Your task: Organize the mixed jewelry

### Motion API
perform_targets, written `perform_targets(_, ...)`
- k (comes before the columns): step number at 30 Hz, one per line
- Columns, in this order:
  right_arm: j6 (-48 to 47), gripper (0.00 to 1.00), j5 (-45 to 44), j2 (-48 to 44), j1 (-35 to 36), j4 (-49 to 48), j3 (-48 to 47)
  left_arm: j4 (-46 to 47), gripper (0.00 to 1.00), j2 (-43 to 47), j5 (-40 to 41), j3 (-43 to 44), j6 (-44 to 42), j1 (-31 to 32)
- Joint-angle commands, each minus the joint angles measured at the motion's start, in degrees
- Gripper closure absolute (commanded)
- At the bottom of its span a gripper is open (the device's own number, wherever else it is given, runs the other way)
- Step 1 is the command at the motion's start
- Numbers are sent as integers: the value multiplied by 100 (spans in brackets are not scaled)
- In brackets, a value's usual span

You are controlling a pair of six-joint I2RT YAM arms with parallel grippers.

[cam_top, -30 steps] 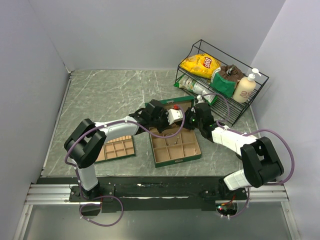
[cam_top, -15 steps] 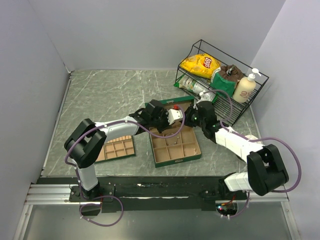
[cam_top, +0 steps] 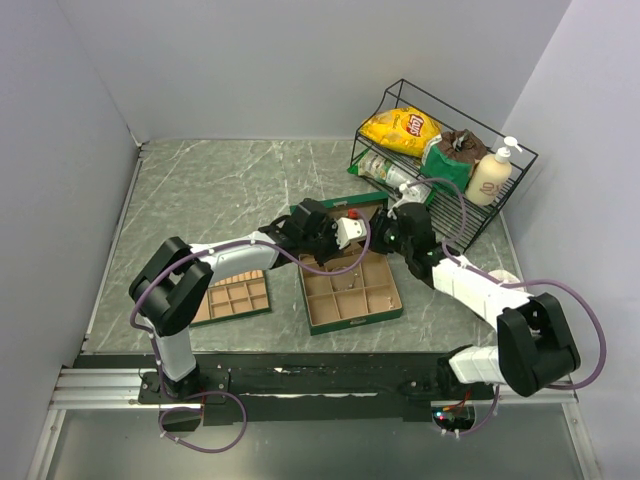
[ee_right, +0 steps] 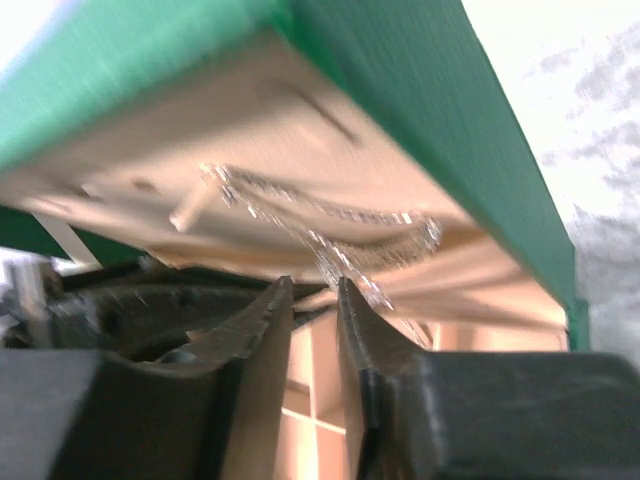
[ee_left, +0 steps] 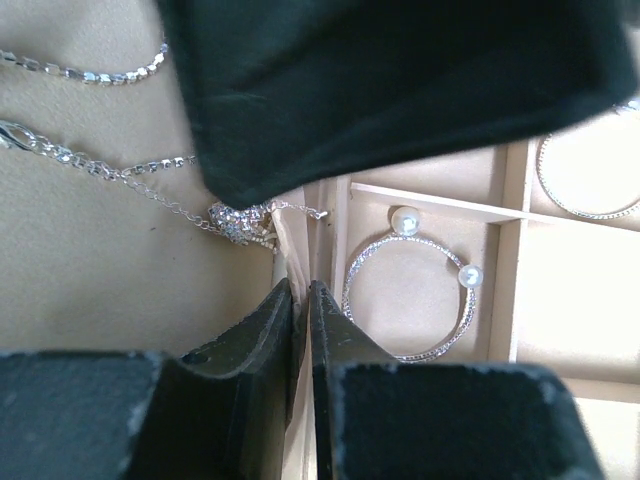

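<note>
The green box point(cam_top: 352, 318) with tan compartments lies mid-table, its lid point(ee_right: 430, 90) raised at the back. My left gripper point(cam_top: 322, 245) point(ee_left: 300, 288) is shut on the loose edge of the lid's tan lining. Beside it, fine silvery chains point(ee_left: 120, 170) lie on the tan lining, and a wire bangle with two pearls point(ee_left: 468, 276) rests in a compartment. A second ring point(ee_left: 585, 212) shows at the right. My right gripper point(cam_top: 383, 238) point(ee_right: 312, 283) is under the lid, jaws slightly apart and empty. A blurred chain point(ee_right: 330, 215) hangs just past its fingertips.
A flat tan divided tray point(cam_top: 232, 298) lies left of the box, beside my left arm. A black wire rack point(cam_top: 445, 215) at the back right holds a yellow chips bag point(cam_top: 403, 128), a green bag and a soap bottle point(cam_top: 490, 175).
My right gripper's jaws have parted and its arm has risen a little, elbow swinging right. The left arm has stayed still.
</note>
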State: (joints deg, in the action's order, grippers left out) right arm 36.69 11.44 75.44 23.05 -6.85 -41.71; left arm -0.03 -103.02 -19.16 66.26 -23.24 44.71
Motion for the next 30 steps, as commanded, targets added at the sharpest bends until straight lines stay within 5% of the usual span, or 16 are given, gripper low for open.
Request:
perform_targets(1,-267,64,-55,-328,33,-53,251,-120,83,-113,-238,194,22,82)
perform_targets(30,-434,63,-2,604,174,-449,32,-260,85,-209,-185,344,83,82)
